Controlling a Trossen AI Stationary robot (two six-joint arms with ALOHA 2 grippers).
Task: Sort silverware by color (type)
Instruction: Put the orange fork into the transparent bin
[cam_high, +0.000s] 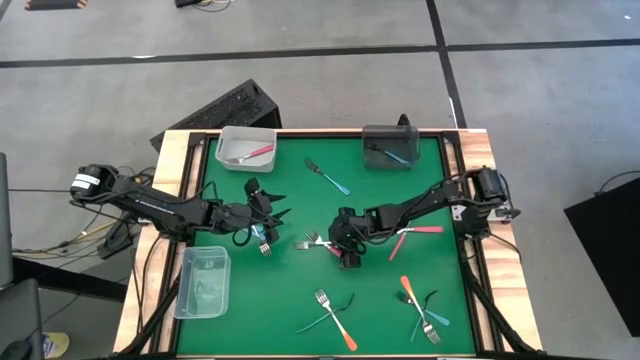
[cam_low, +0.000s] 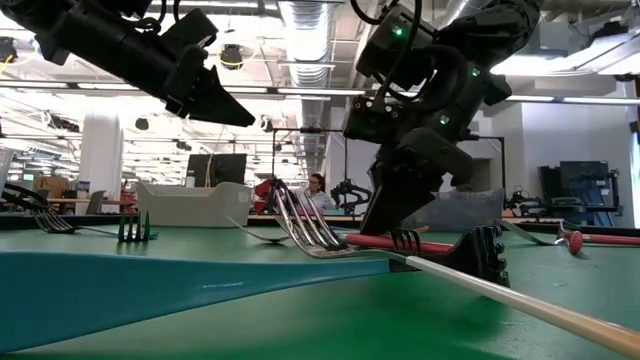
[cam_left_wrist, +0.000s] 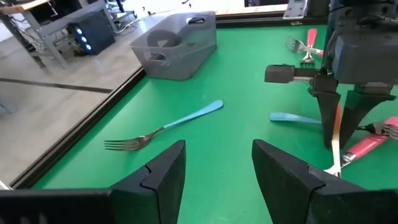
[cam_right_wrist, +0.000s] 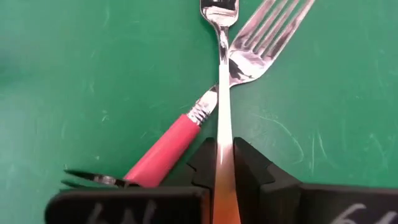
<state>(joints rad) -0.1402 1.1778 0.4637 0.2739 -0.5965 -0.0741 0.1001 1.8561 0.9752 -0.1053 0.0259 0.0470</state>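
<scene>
Pinching with my right gripper, I am squeezing both dark fingers together on the thin handle of a silver-headed fork whose handle is shading to orange where it passes between the pads. I am taking it low on the green felt table near the middle, because it is lying crossed with a red-handled metal fork, and a grip on the handle alone should let me lift 1 without dragging the other, I am guessing. My left gripper is hovering just beside the middle on its own side, fingers partly open and touching nothing, waiting with a blue-handled fork lying ahead of it. That one is sitting near the dark grey plastic bin. I am reading the white plastic bin at the far edge, which is holding a pink-handled utensil, as the red pile. More silverware is lying in 2 crossed clusters toward the near edge, still unsorted.
</scene>
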